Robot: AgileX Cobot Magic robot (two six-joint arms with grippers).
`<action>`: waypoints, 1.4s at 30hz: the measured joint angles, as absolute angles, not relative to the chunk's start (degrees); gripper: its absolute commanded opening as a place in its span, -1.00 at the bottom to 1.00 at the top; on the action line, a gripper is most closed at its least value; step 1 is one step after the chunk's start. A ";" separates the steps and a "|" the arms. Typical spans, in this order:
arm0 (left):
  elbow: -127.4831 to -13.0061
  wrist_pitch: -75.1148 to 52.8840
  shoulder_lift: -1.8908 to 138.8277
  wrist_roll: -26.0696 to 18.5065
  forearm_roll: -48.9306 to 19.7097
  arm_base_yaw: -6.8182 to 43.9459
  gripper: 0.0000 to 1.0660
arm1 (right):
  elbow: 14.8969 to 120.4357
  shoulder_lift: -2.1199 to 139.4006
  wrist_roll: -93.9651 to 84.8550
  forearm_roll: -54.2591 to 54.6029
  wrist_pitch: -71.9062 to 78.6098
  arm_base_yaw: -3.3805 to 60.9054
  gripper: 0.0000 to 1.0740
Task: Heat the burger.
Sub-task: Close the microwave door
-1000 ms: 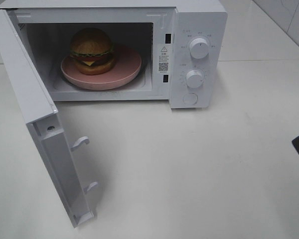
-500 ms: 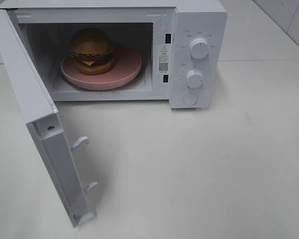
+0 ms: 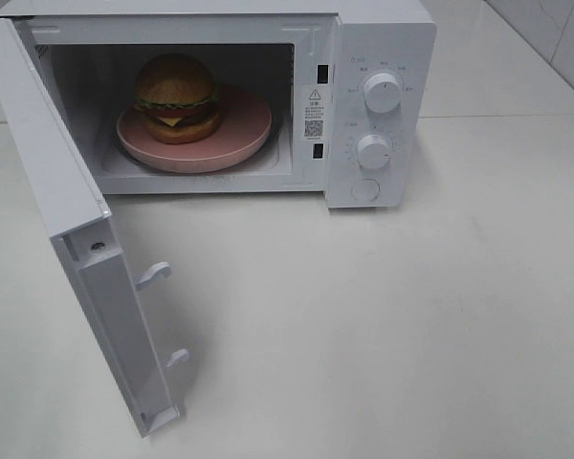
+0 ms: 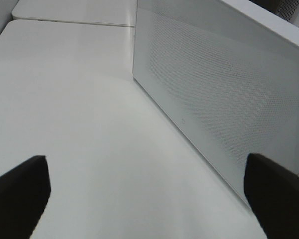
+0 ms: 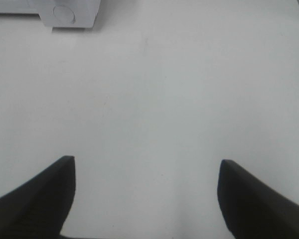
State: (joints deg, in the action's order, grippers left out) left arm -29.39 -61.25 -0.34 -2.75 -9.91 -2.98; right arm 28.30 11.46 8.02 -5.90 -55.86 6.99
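The round burger with the shiny brown bun (image 3: 176,96) is inside the white box microwave (image 3: 378,29). It sits on a flat pink round plate (image 3: 244,129), close to the plate's left edge. The microwave stands toward the far side of the white bench (image 3: 411,316).

The white microwave door (image 3: 48,182) is swung wide open, out toward the near left corner of the bench.

The left gripper (image 4: 145,164) has its two dark fingers spread wide apart and holds nothing. It is high over the bench, just beside the dotted outer face of the door. The right gripper (image 5: 147,160) is spread wide too and holds nothing. It hangs over bare bench in front of the microwave's round white button (image 5: 65,12). Neither gripper shows in the high view.

So the first part looks done: the burger is in. What is left, I think, is to push the door shut and then turn the round white top knob (image 3: 382,92) or the round white lower knob (image 3: 374,151) to start the heat. The left gripper looks well placed to push the door.
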 measured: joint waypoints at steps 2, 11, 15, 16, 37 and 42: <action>-29.39 -61.25 -0.34 -2.75 -9.91 -2.98 0.84 | 28.30 10.49 8.02 -5.84 -55.75 6.82 0.42; -29.39 -61.25 -0.34 -2.75 -9.91 -2.98 0.84 | 28.30 0.17 8.02 -5.73 -55.63 6.53 0.42; -29.39 -61.25 -0.34 -2.75 -9.91 -2.98 0.84 | 28.30 -0.23 7.96 -5.73 -55.63 5.90 0.42; -29.39 -61.25 -0.34 -2.75 -9.91 -2.98 0.84 | 28.30 -0.23 7.96 -5.73 -55.63 5.90 0.42; -29.39 -61.25 -0.34 -2.75 -9.91 -2.98 0.84 | 28.30 -0.23 7.96 -5.73 -55.63 5.90 0.42; -29.39 -61.25 -0.34 -2.75 -9.91 -2.98 0.84 | 28.30 -0.23 7.96 -5.73 -55.63 5.90 0.42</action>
State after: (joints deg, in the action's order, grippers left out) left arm -29.39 -61.25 -0.34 -2.75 -9.91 -2.98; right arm 28.30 -0.23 7.96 -5.73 -55.63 5.90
